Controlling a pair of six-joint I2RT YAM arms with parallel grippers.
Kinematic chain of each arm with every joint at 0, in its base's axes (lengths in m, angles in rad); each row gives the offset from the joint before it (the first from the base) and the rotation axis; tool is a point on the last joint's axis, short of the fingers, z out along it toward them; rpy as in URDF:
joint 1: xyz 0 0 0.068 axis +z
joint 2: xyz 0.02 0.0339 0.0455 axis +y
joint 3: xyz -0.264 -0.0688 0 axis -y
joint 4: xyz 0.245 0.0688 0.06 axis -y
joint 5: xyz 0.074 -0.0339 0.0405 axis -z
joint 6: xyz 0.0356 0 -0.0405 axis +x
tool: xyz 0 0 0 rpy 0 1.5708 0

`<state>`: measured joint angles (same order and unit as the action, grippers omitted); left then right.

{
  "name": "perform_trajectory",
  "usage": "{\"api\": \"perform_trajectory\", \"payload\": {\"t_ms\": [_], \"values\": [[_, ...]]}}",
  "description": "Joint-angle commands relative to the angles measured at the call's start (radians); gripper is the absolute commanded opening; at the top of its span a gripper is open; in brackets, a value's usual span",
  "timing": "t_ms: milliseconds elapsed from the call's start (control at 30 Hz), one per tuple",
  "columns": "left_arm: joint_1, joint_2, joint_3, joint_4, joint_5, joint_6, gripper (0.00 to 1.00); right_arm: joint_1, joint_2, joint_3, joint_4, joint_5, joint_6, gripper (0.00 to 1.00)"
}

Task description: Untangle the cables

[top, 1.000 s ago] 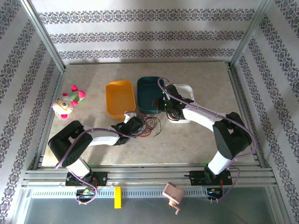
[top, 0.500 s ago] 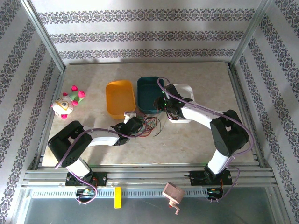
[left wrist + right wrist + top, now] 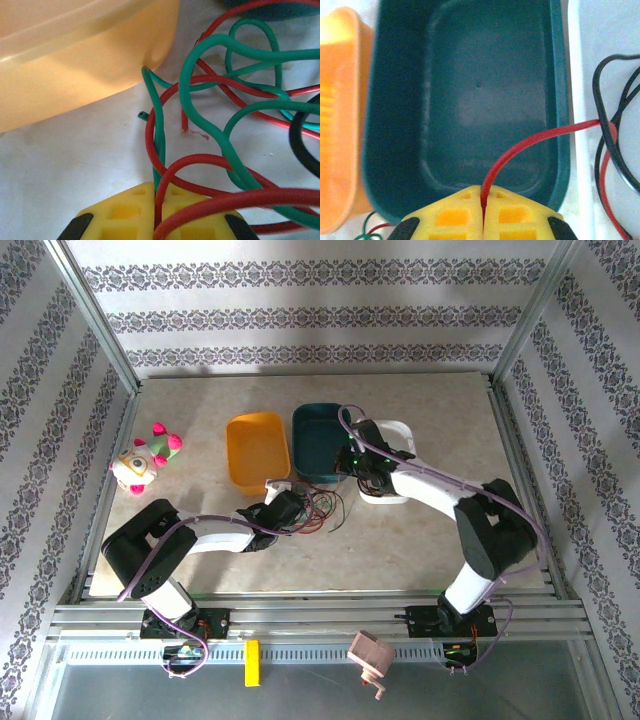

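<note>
The cables [image 3: 322, 508], thin red, green and black wires, lie tangled on the table in front of the trays. My left gripper [image 3: 296, 510] sits at the tangle's left edge. In the left wrist view that gripper [image 3: 159, 202] is shut on a red cable [image 3: 167, 172], and a green cable [image 3: 159, 135] runs into the same slit. Green loops [image 3: 200, 95] and a black one [image 3: 297, 137] spread beyond. My right gripper [image 3: 352, 466] hovers at the teal tray's near right corner. That gripper [image 3: 482, 202] is shut on a red cable [image 3: 520, 147] that arcs right into the white tray.
The orange tray [image 3: 240, 425], teal tray [image 3: 318, 435] and white tray [image 3: 402, 430] stand side by side mid-table. The white tray [image 3: 580, 60] holds black cables [image 3: 600, 115] and red ones. A plush toy [image 3: 145, 460] lies at the left. Metal frame rails edge the table.
My right gripper has shut on the red cable above the teal tray, and its arm has shifted slightly. The left gripper has stayed shut at the tangle.
</note>
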<state>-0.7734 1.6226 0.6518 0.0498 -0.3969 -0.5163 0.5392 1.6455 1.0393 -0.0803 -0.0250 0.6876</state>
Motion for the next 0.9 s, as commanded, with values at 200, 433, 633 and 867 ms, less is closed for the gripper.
{"api": "perform_trajectory", "payload": {"t_ms": [200, 433, 633, 867], "values": [[0.017, 0.016, -0.024, -0.075, 0.029, 0.016, 0.00, 0.009, -0.351, -0.113, 0.058, 0.082, -0.037, 0.00], [0.017, 0.020, -0.019, -0.070, 0.035, 0.024, 0.00, 0.000, -0.518, -0.127, 0.054, 0.181, -0.080, 0.00], [0.017, 0.025, -0.015, -0.072, 0.035, 0.037, 0.00, -0.056, -0.625, -0.129, 0.079, 0.224, -0.095, 0.00], [0.017, 0.029, -0.020, -0.061, 0.038, 0.029, 0.00, -0.113, -0.708, -0.107, 0.096, 0.197, -0.130, 0.00]]}}
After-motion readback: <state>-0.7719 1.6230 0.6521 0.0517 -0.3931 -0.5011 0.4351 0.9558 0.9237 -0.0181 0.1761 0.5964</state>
